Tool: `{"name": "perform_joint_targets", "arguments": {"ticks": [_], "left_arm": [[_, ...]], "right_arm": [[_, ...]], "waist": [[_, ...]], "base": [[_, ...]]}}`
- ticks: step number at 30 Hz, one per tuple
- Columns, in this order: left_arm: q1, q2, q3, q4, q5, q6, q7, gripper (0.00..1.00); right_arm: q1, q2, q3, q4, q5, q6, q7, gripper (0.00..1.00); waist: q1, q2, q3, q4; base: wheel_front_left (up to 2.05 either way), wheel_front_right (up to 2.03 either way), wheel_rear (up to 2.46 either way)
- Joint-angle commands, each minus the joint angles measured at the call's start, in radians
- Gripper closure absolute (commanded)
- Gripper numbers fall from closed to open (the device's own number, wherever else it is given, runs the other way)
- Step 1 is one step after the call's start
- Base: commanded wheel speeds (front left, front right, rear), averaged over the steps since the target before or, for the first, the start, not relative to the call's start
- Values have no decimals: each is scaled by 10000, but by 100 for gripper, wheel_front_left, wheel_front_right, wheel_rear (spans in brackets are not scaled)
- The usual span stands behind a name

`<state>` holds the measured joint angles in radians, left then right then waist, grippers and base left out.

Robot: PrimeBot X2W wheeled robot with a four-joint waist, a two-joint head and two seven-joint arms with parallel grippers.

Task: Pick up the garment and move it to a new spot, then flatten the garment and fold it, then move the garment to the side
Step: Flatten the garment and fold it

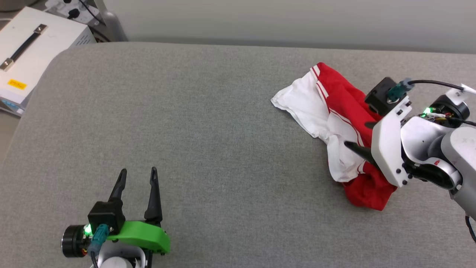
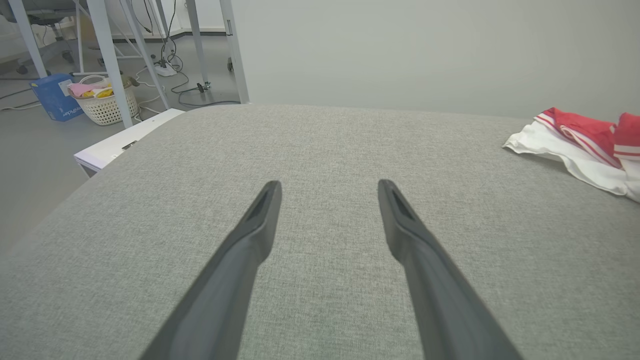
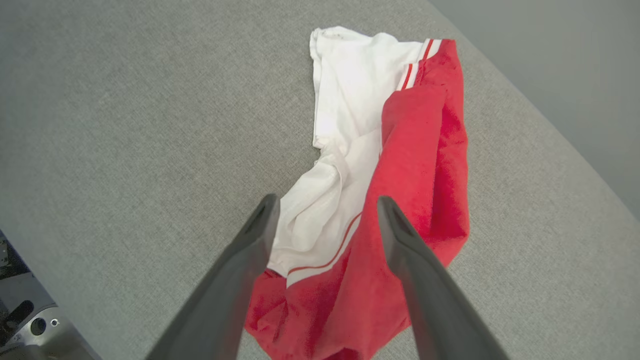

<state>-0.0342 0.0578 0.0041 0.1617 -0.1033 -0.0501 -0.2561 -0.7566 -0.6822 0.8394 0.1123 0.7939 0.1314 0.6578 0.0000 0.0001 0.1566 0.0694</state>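
Note:
The garment lies crumpled in a heap on the right part of the grey padded table, red cloth with white sleeves and striped trim. My right gripper hangs over its near right side, fingers pointing left. In the right wrist view that right gripper is open, its two fingers standing apart above the garment without pinching any cloth. My left gripper rests open at the lower left, far from the heap. Seen from the left wrist, the left gripper points over bare table, with the garment at the far right.
A white case with a black handle stands beyond the table's far left corner. Past the table's left edge the floor holds a laundry basket, a blue box and metal table legs. A pale wall runs behind the table.

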Motion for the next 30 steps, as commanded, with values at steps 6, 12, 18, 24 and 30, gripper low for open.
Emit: {"name": "perform_joint_targets", "arguments": {"ticks": [6,12,18,24,30], "left_arm": [[-612,-69,-154,-66,11,-50,-57,0],[-967,-73,-371,-30,-194,65,-57,0],[-906,-74,-355,145,-212,158,-57,0],[-663,-75,-229,180,-147,138,-57,0],[-350,-75,-69,133,-68,143,-57,0]], "right_arm": [[-567,-273,1301,615,277,-7,1167,0],[-413,78,2222,1934,122,-7,862,0],[-336,297,2711,2566,564,-7,-851,100],[-462,37,2051,1995,1008,-7,-2858,100],[130,-511,531,1158,1586,-7,-4555,100]], "waist": [[0,-1,884,316],[0,-1,1387,484],[0,-1,1081,349],[0,-1,524,71],[0,-1,101,-313]], "base": [[0,0,0],[0,0,0],[0,0,0],[0,0,0],[0,0,0]]}}
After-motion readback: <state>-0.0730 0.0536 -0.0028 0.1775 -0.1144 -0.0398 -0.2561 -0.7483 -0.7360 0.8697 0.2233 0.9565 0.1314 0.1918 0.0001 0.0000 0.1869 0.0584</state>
